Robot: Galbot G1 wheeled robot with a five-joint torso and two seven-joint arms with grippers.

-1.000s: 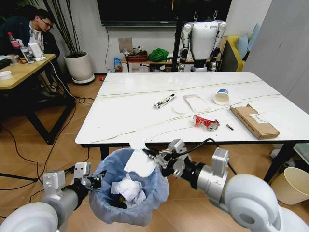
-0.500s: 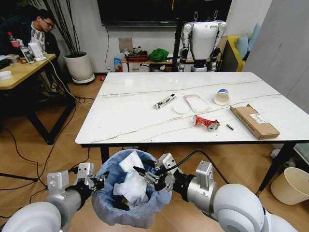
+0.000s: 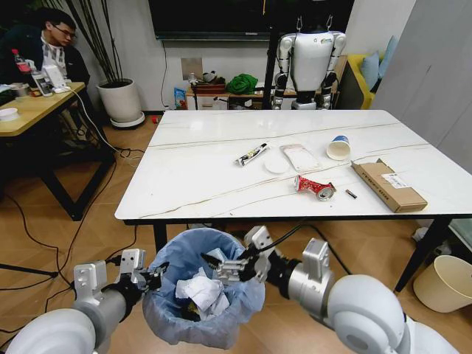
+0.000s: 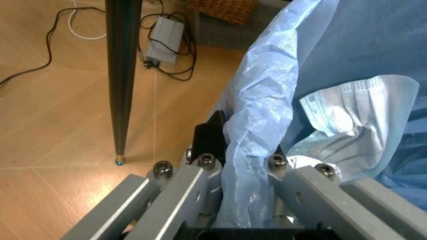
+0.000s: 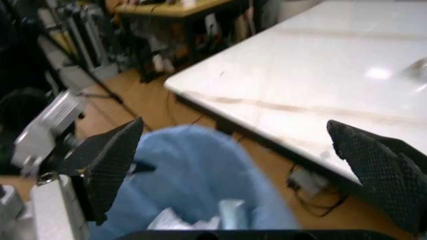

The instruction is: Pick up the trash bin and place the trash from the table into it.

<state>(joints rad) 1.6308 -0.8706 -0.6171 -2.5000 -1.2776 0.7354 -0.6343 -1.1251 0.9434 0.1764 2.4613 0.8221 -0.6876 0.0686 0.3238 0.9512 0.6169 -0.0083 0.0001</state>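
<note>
The small round trash bin lined with crinkly light blue plastic [image 3: 200, 295] sits at the bottom centre of the head view, below the white marble-look table [image 3: 221, 173], crumpled white paper [image 3: 200, 290] inside. The left gripper [image 3: 151, 279] pinches its rim; that thin bag could slip. The right gripper [image 3: 227, 267], fingers apart and empty, hovers over the opening and might snag the liner.

Silver-grey arms, blk cable; finger pads [image 5: 107, 165] prob. mesh-textured.
</note>
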